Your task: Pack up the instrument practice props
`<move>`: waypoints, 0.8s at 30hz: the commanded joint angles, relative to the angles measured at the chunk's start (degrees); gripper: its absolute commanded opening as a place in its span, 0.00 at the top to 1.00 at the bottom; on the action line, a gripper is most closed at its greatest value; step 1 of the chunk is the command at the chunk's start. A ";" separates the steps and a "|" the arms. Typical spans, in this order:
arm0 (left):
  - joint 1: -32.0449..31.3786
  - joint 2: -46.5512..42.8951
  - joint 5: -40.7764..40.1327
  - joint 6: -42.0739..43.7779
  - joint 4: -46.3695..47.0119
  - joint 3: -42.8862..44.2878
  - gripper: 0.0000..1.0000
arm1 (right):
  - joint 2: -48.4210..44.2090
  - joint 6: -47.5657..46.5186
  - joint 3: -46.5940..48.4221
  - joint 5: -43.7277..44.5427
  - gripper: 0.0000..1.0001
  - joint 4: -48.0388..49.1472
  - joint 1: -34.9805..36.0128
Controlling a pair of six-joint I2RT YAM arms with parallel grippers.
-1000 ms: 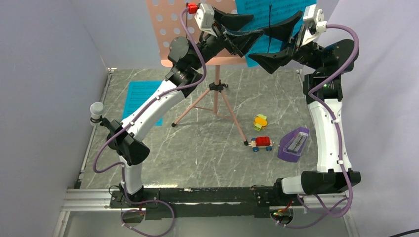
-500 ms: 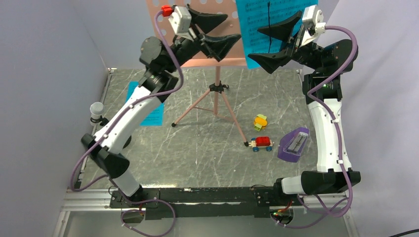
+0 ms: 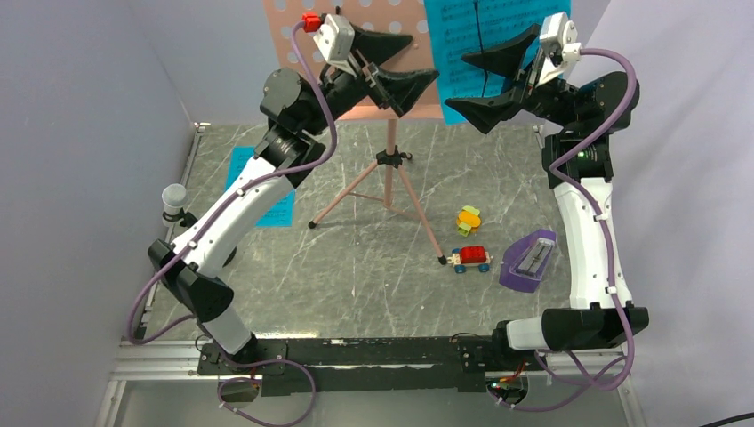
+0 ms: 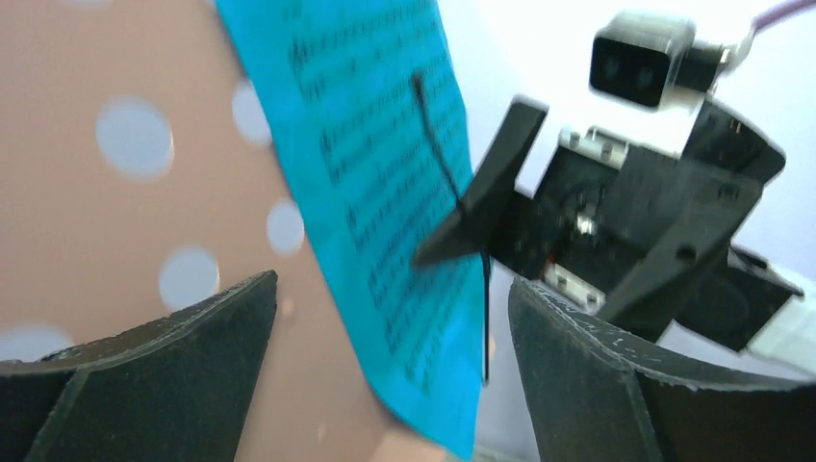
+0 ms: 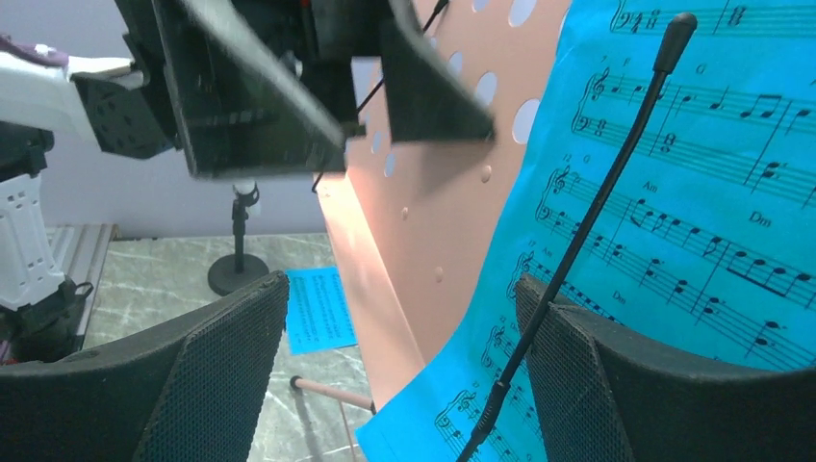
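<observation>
Two robot arms hover at a salmon-pink tripod music stand with a perforated desk (image 3: pixel 289 53), which stands at the far middle of a grey, white-veined marble-look table (image 3: pixel 356 276). Packing of the practice props appears to be at its opening step. A cyan sheet-music page (image 3: pixel 453 36) rests on the right half of the stand's desk, pinned by a thin black page-retainer rod (image 5: pixel 616 164).

The left gripper (image 3: pixel 423 55) hangs in front of the desk, just left of the page, with its fingers spread wide and nothing between them. The right gripper (image 3: pixel 455 80) faces it from the stand's right side. Its fingers are just as wide and bracket the page's lower edge without touching it.

The step in hand looks to be freeing that page. The next move likely calls for one gripper to close on the paper's free edge and slide it out from under the rod, without tipping the light stand.

A second cyan sheet (image 3: pixel 238 178) lies flat on the table, left of the stand's feet and partly under the left arm. A small purple pyramid-shaped metronome (image 3: pixel 528 261) lies on its side well to the right of the feet, nearer the arms.

A red toy car on wheels (image 3: pixel 470 258) sits just beside the stand's right foot, and a small yellow-orange toy (image 3: pixel 469 219) lies a little beyond it. Plain pale walls enclose the table on three sides. A short black post with a white cap (image 3: pixel 173 200) stands at the edge left of the stand.
</observation>
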 commanded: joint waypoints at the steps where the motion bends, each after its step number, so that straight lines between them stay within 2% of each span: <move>1: 0.01 3.64 -7.00 5.50 4.20 10.88 0.03 | -3.43 -1.97 -0.90 -4.58 0.13 1.62 1.04; 7: -0.06 9.30 -12.71 7.46 5.00 19.73 0.01 | -5.23 -4.94 -2.22 -6.27 0.14 -0.77 1.82; 14: -1.11 14.52 -13.47 4.75 4.05 26.89 0.01 | -5.08 -4.87 -1.89 -6.52 0.14 -0.50 2.11; 24: -3.38 17.12 -12.26 0.26 4.89 27.32 0.01 | -4.80 -5.09 -1.96 -6.40 0.14 -0.86 2.92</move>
